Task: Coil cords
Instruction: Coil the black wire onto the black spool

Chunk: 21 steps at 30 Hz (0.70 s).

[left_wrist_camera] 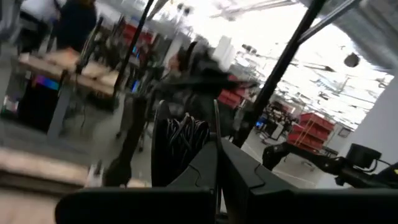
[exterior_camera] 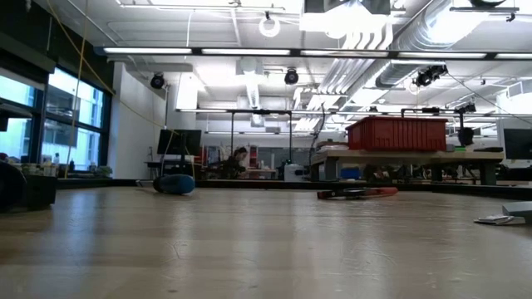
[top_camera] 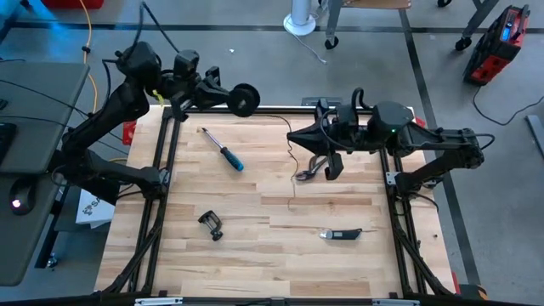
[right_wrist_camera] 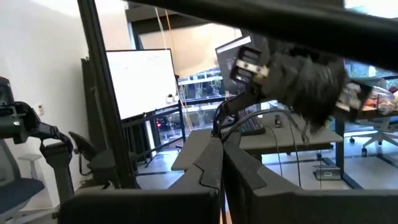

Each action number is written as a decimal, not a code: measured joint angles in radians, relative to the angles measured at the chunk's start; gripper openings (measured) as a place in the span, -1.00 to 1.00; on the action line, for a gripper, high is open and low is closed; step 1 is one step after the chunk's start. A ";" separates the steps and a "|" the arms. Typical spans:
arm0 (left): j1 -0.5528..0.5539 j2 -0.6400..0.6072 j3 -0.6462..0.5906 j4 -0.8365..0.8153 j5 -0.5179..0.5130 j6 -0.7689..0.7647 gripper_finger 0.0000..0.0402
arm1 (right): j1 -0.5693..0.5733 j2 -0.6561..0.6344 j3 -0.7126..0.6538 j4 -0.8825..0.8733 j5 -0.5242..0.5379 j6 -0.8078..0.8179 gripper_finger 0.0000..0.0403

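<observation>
Left hand (top_camera: pixel 252 98) closed, raised at table's far edge; right hand (top_camera: pixel 293 134) closed above cord (top_camera: pixel 293 157).

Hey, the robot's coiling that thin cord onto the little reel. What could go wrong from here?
1. The cord trails across the table right beside the red pliers; winding it in could snag it or drag them.
2. The left tool seems to hold the reel at the table's far edge; if it slips, it may drop off the table.
3. The cord is hair-thin, so the shut right tool could easily lose it.
</observation>
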 joint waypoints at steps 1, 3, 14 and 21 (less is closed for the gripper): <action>-0.002 0.003 0.000 -0.027 -0.001 0.000 -1.00 | 0.000 -0.001 0.000 0.000 -0.001 -0.005 -1.00; -0.008 0.006 0.000 -0.093 0.004 -0.002 -1.00 | 0.000 -0.004 0.000 -0.002 -0.002 -0.016 -1.00; -0.115 0.068 0.001 -0.171 0.083 -0.040 -1.00 | -0.018 -0.013 0.000 0.001 -0.040 -0.042 -1.00; -0.187 0.159 0.001 -0.037 0.188 -0.143 -1.00 | -0.055 -0.013 0.000 0.001 -0.115 -0.039 -1.00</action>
